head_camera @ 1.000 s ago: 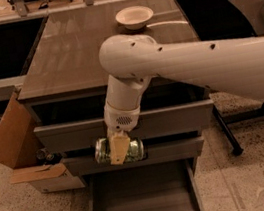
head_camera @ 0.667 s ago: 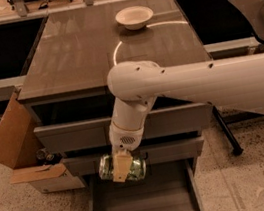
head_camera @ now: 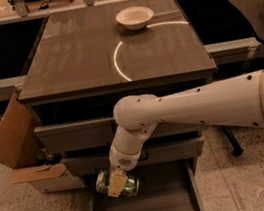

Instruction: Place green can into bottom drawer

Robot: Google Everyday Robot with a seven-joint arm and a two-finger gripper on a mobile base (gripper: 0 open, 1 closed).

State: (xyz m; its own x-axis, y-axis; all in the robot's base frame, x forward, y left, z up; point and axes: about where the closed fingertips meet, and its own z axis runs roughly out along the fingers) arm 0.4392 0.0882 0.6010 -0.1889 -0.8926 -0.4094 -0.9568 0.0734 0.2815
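Gripper (head_camera: 116, 183) closed on the can (head_camera: 131, 186), lower centre-left of frame. Can lies horizontal with a green-and-white label, held above the left part of the open drawer (head_camera: 155, 207).

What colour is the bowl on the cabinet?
The bowl is white, per the camera view. The claw holds the green can above the bottom drawer.

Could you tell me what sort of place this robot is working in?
Probably an office or lab workroom: a grey drawer cabinet with a white bowl on top, and a cardboard box on the speckled floor. The claw holds the green can just above the open bottom drawer.
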